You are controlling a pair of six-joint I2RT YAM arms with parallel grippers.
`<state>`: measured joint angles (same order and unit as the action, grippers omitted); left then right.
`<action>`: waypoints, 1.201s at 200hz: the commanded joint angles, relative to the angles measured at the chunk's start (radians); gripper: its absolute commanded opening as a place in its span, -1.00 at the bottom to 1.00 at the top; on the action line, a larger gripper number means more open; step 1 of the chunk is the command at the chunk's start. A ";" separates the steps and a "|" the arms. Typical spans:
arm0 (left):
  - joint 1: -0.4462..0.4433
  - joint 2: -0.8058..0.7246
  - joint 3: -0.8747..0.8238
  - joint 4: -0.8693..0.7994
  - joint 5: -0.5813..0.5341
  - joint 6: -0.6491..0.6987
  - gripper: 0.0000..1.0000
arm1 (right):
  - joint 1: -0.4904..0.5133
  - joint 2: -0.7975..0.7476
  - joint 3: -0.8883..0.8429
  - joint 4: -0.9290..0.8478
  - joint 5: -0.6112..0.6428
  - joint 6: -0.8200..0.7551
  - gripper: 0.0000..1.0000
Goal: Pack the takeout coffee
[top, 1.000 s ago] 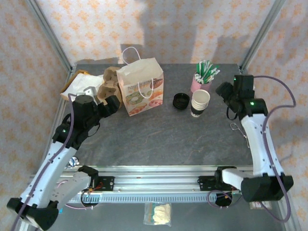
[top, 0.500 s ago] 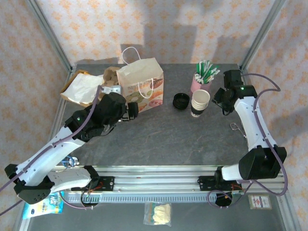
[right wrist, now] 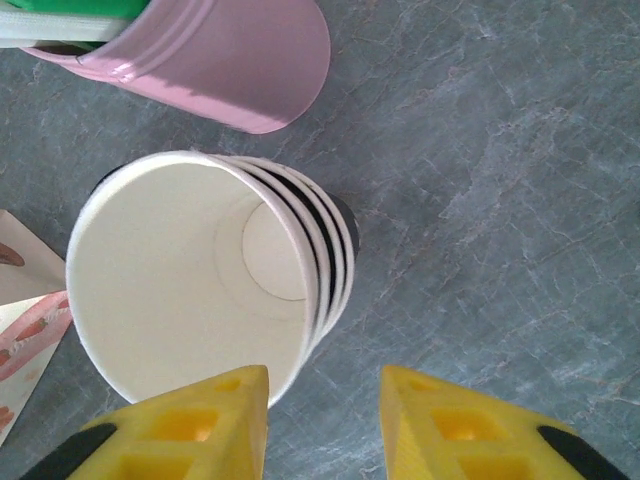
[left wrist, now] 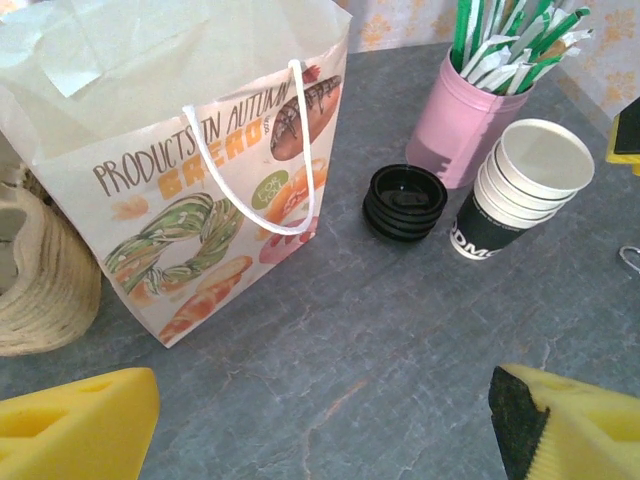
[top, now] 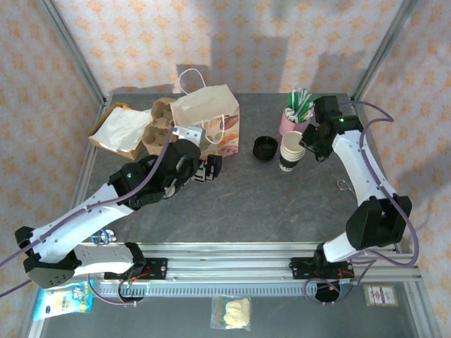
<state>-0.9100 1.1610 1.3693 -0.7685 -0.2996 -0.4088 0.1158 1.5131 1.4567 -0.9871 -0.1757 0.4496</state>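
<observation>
No lidded takeout coffee is in view. A lidless stack of white paper cups (top: 293,150) (left wrist: 525,185) (right wrist: 190,270) stands beside a short stack of loose black lids (top: 264,148) (left wrist: 404,203). My right gripper (top: 311,143) (right wrist: 325,420) hovers open just above the stack's right edge, its left finger over the top rim and bare table in the gap. My left gripper (top: 208,169) (left wrist: 320,430) is wide open over bare table in front of the printed paper bag (top: 206,127) (left wrist: 180,170), holding nothing.
A pink holder of wrapped straws (top: 290,121) (left wrist: 485,115) (right wrist: 220,60) stands just behind the cups. A cardboard cup carrier (top: 158,127) (left wrist: 40,270) and a tray of papers (top: 116,130) lie left of the bag. A metal clip (top: 345,186) lies at the right.
My left arm swung right, from beside the cup carrier to in front of the bag. My right gripper moved left from the table's right side to the cup stack.
</observation>
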 commanded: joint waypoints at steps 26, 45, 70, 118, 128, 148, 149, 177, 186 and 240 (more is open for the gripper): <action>-0.004 -0.008 0.021 0.055 -0.050 0.026 0.76 | 0.008 0.058 0.060 0.009 0.043 0.010 -0.42; -0.003 -0.004 0.020 0.058 -0.051 0.028 0.76 | 0.008 0.068 0.058 0.013 0.059 0.011 -0.44; -0.003 -0.004 0.016 0.064 -0.056 0.022 0.76 | 0.008 0.068 0.037 0.030 0.076 0.010 -0.46; -0.003 -0.008 0.004 0.089 -0.064 0.023 0.76 | 0.008 0.085 0.037 0.048 0.067 0.011 -0.55; -0.003 -0.007 0.001 0.089 -0.063 0.023 0.76 | 0.008 0.090 0.036 0.047 0.068 0.010 -0.56; -0.004 -0.003 -0.002 0.086 -0.058 0.023 0.76 | 0.008 0.090 0.025 0.052 0.071 0.010 -0.56; -0.003 -0.003 -0.002 0.086 -0.058 0.023 0.76 | 0.008 0.090 0.024 0.052 0.071 0.009 -0.56; -0.004 -0.004 -0.006 0.087 -0.058 0.018 0.76 | 0.009 0.086 0.007 0.060 0.082 0.006 -0.54; -0.003 -0.008 -0.008 0.089 -0.061 0.016 0.76 | 0.009 0.087 0.003 0.063 0.080 0.006 -0.52; -0.003 -0.016 -0.017 0.096 -0.066 0.015 0.76 | 0.010 0.091 0.000 0.068 0.080 0.006 -0.53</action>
<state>-0.9100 1.1606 1.3663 -0.6868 -0.3317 -0.3981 0.1219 1.6020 1.4612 -0.9283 -0.1272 0.4515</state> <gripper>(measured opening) 0.880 0.247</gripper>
